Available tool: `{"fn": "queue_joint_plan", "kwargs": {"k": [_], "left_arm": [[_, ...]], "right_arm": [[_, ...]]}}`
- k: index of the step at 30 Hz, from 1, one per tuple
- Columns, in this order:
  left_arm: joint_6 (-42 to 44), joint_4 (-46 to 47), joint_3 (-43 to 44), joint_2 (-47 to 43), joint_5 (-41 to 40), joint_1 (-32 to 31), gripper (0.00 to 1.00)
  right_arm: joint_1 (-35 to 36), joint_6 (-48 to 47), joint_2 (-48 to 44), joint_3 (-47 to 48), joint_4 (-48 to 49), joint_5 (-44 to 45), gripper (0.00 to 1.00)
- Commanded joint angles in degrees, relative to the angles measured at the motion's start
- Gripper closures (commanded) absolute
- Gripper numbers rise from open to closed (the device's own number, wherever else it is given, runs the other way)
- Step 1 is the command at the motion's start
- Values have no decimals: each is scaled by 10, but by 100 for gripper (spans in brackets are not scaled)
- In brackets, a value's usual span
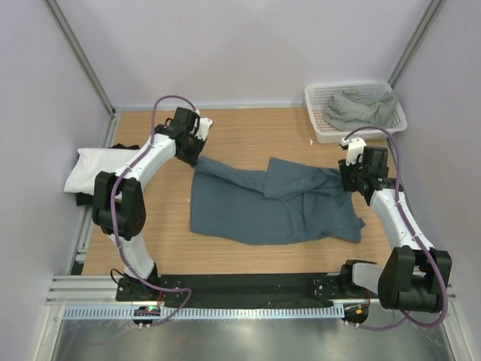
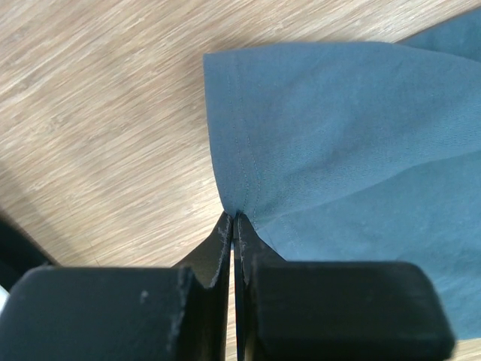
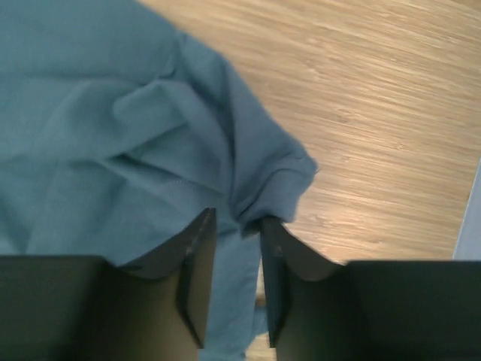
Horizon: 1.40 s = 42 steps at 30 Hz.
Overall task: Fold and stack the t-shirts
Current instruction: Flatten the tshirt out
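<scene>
Pinching 10 o'clock corner of blue shirt [image 1: 270,210] tight with left fingers [image 2: 214,252]; holding right fingers [image 3: 192,263] apart around its 3 o'clock edge.

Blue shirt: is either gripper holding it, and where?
The left gripper pinches the blue shirt by a hemmed corner. The right gripper has its jaws apart at a bunched edge, gripping nothing.

matt cloth shirt [image 1: 270,214], smooth wood-grain table [image 1: 248,135]
</scene>
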Motion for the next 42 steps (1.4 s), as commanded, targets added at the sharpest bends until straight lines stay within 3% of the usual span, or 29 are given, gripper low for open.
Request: {"fn": "queue_joint_plan", "kwargs": {"k": [1,7,15,25,33,42], "left_arm": [[2,-2,23,1,-4,7,100],[-2,-2,23,8,-1,7,100],[-7,-2,7,-6,-3,-3,100],[-13,0,-4,0,6,-7,100],[-9,2,-11,2,-8,-7,100],[-9,0,0,22,-10,-6,100]], "right_arm": [[-1,-44,-27,14,-33,-36,62],[-1,-37,36,110,-36,-103,48],[18,-17,230,272,-57,-211,48],[157,-83,481,549,-189,-230,56],[203,-120,579,626,-188,-198,63],[210,-134,644,677,-220,-183,62]]}}
